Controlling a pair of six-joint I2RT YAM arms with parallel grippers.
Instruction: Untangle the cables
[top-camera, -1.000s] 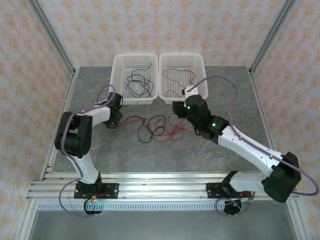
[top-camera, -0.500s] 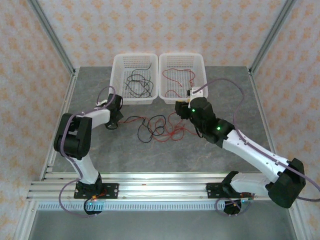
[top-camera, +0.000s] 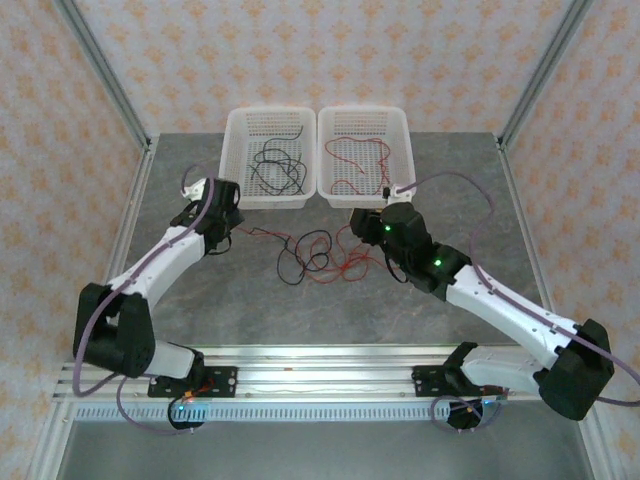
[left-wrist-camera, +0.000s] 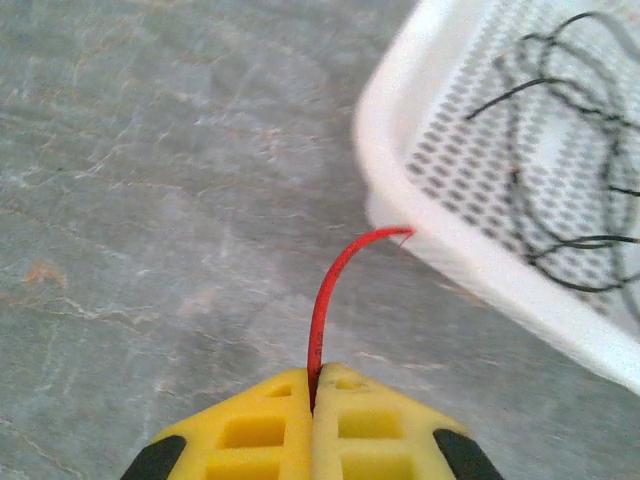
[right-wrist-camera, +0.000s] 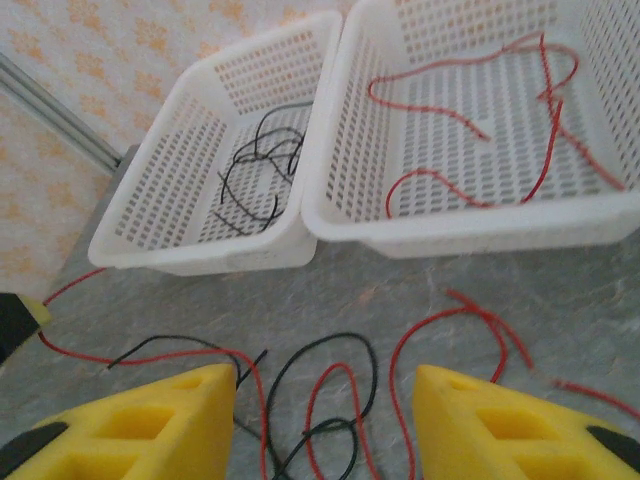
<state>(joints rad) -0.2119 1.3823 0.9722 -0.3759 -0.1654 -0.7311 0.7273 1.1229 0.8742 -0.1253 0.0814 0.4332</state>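
A tangle of thin red and black cables (top-camera: 315, 255) lies on the grey table in front of the two baskets. My left gripper (top-camera: 226, 235) is shut on the end of a red cable (left-wrist-camera: 325, 300), which curves up out of the yellow fingertips (left-wrist-camera: 260, 425) towards the left basket's wall. That red cable (top-camera: 262, 233) runs right into the tangle. My right gripper (right-wrist-camera: 320, 420) hangs open high above the table, its yellow fingers well clear of the loops and holding nothing. In the top view the right gripper (top-camera: 358, 222) is at the tangle's right end.
Two white perforated baskets stand side by side at the back. The left basket (top-camera: 232, 150) holds black cables (right-wrist-camera: 255, 170) and the right basket (top-camera: 405, 140) holds red cables (right-wrist-camera: 480, 130). The left basket's corner (left-wrist-camera: 470, 250) is close to my left fingers.
The left gripper has shut on the red cable's end, and the left arm has stretched out, its elbow dropping low and left. The right arm has shifted slightly.
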